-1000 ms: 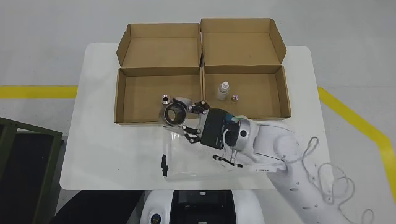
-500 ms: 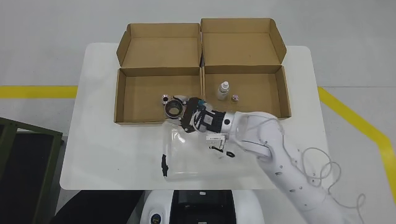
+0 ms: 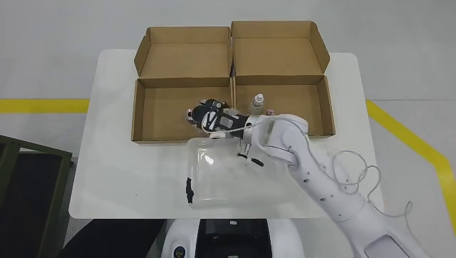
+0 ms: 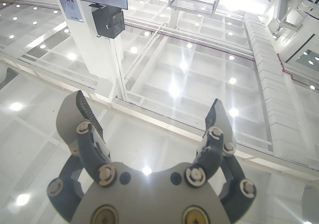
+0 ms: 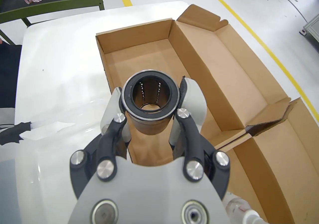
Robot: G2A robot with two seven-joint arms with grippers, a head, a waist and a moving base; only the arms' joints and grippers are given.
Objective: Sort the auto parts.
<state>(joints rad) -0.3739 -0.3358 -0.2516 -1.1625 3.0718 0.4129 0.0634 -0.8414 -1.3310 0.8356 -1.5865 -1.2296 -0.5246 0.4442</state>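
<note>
Matt cardboard box (image 5: 135, 35), glossy table (image 5: 62, 60) — bearing (image 5: 148, 124) perhaps dark metal

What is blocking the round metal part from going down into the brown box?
Nothing visible is. The right gripper is shut on the round metal part and holds it over the inside of the open cardboard box. The box floor beneath the part is bare.
</note>
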